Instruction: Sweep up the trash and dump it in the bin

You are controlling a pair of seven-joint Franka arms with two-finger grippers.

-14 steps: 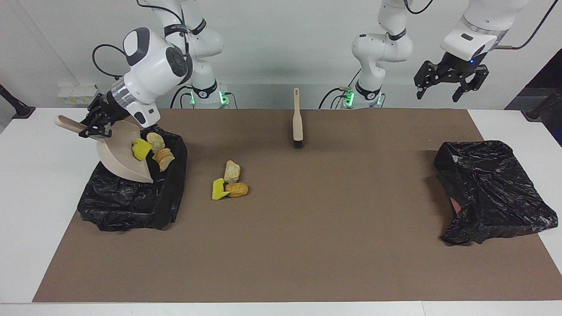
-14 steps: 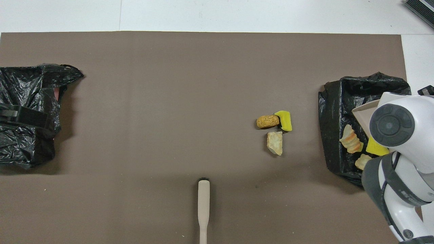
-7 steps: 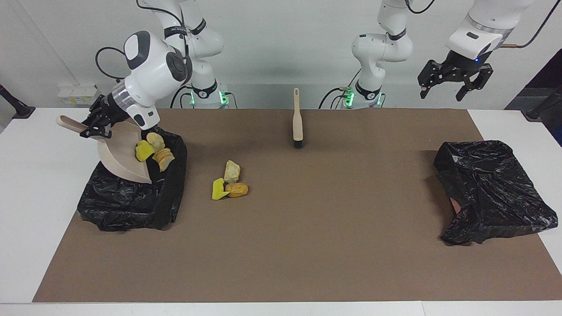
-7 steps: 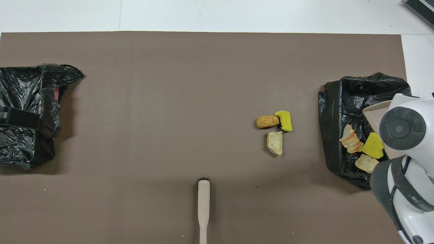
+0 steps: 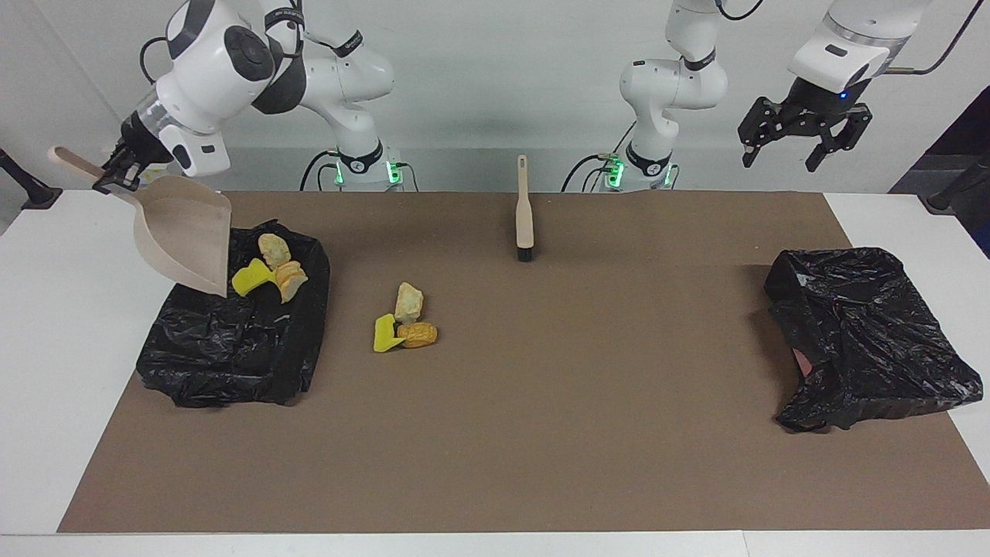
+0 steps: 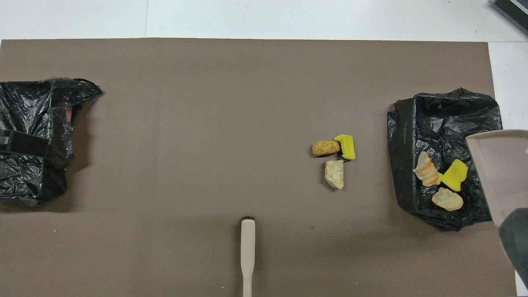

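Observation:
My right gripper is shut on the handle of the beige dustpan, which hangs tilted, mouth down, over the black-lined bin at the right arm's end; the pan also shows in the overhead view. Three trash scraps lie in the bin: a yellow wedge, a beige chunk and a tan-orange chunk. Three more lie on the mat beside the bin: a beige chunk, a yellow wedge and an orange chunk. My left gripper waits high up, open and empty.
The beige brush lies on the brown mat near the robots at mid-table, bristles pointing away from them; it also shows in the overhead view. A second crumpled black bag sits at the left arm's end.
My right gripper has lifted the dustpan up and outward from the bin, leaving the scraps in the bin. The left gripper has risen slightly.

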